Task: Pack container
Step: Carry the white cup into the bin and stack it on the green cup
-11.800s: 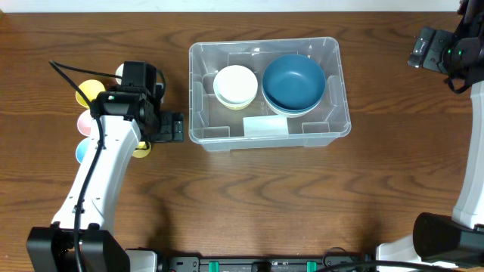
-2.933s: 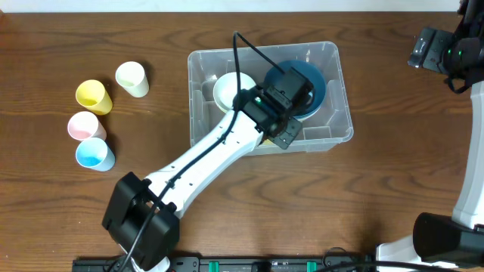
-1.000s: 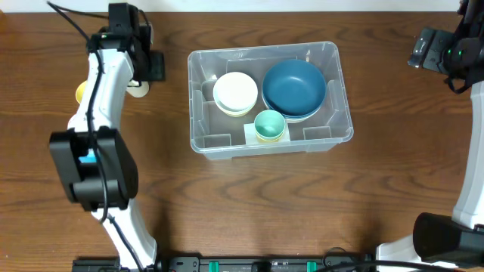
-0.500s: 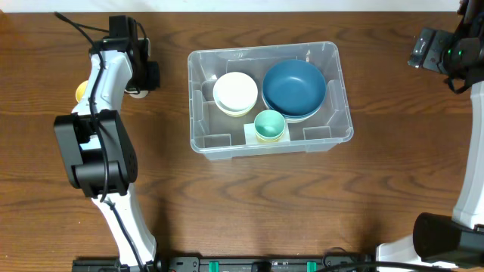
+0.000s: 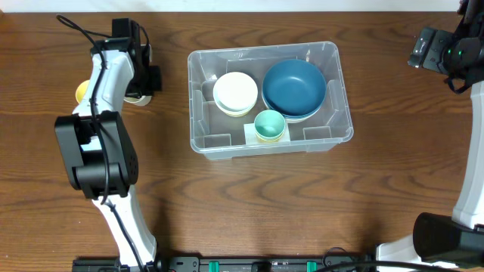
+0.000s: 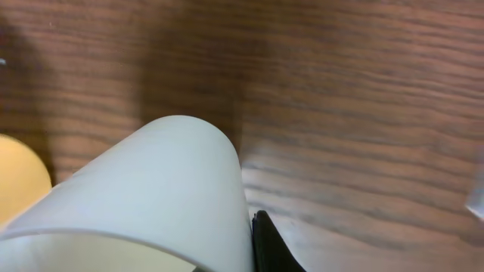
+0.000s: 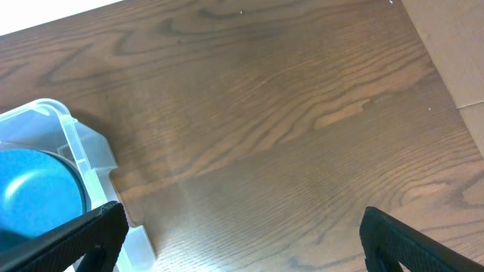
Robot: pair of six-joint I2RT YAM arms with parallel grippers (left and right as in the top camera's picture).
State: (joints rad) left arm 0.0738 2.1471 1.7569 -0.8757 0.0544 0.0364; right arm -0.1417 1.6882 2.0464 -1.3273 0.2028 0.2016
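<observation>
1. Overhead: the left pincer [image 5: 142, 85] hangs over a white cup [image 5: 134, 97] at the far left of the table [image 5: 227, 196]. A yellow cup [image 5: 80, 92] stands just beyond it on the outer side. The container [image 5: 198, 102] sits well apart on the pincer's inner side. It holds a white bowl [image 5: 235, 92], a blue bowl [image 5: 294, 85] and a green cup [image 5: 269, 125]. The right pincer [image 5: 432, 48] is raised far off past the container's other end.
2. Left wrist: the white cup [image 6: 151, 189] fills the lower frame, with one black finger [image 6: 274, 248] right against its side. The pincer grips the cup. The yellow cup [image 6: 19, 181] shows at the edge.
3. Right wrist: the right pincer [image 7: 242, 223] is spread wide with nothing between its fingers. A corner of the container [image 7: 57, 125] with the blue bowl [image 7: 34, 200] lies near one finger.
</observation>
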